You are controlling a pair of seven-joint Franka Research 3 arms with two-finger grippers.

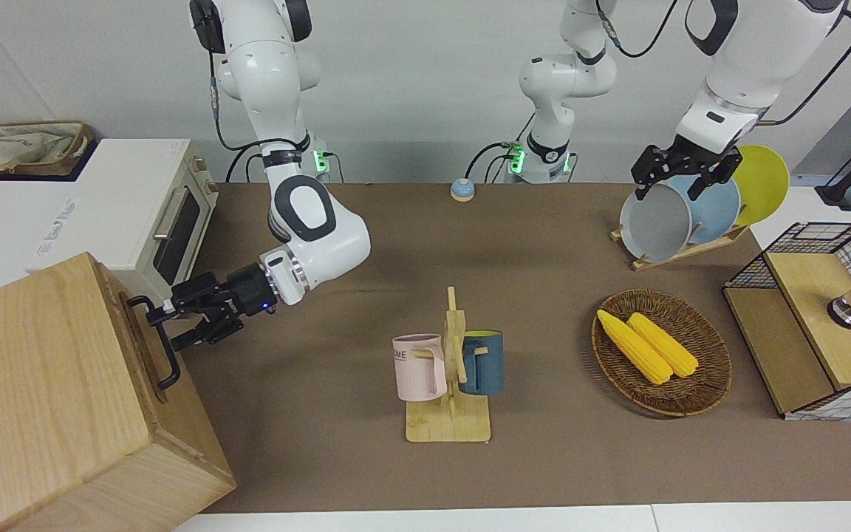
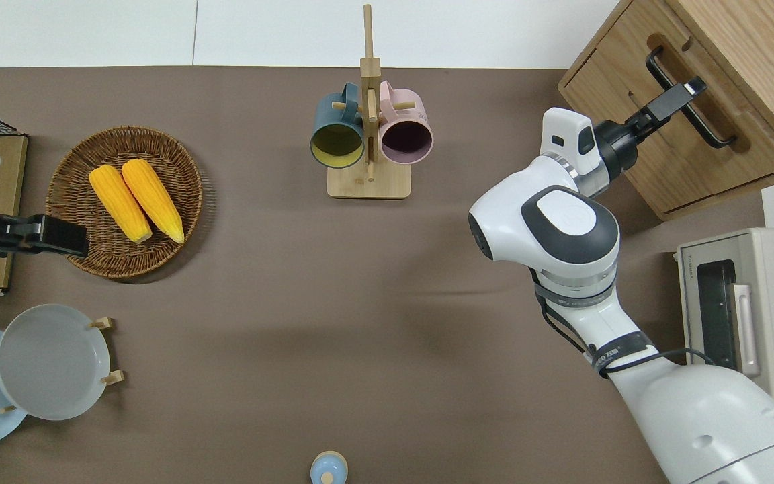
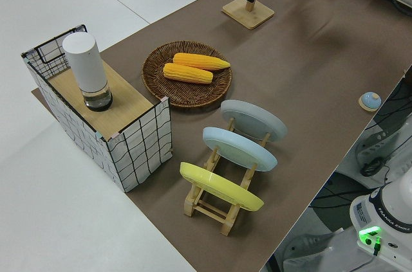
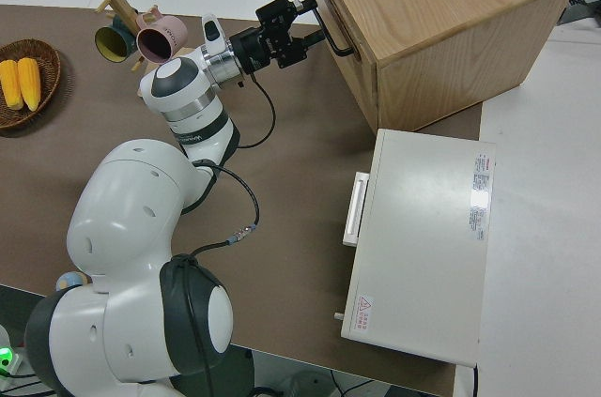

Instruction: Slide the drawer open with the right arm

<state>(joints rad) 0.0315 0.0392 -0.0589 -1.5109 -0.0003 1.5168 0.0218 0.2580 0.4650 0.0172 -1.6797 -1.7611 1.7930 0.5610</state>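
The pale-wood cabinet stands at the right arm's end of the table. Its drawer looks closed, flush with the cabinet front. A black bar handle runs across the drawer. My right gripper is at the middle of that handle. It is open, with one finger above the bar and one below it. The left arm is parked, and its gripper is open and holds nothing.
A white toaster oven stands beside the cabinet, nearer to the robots. Mid-table is a mug rack with a pink and a blue mug. Toward the left arm's end are a corn basket, a plate rack and a mesh shelf.
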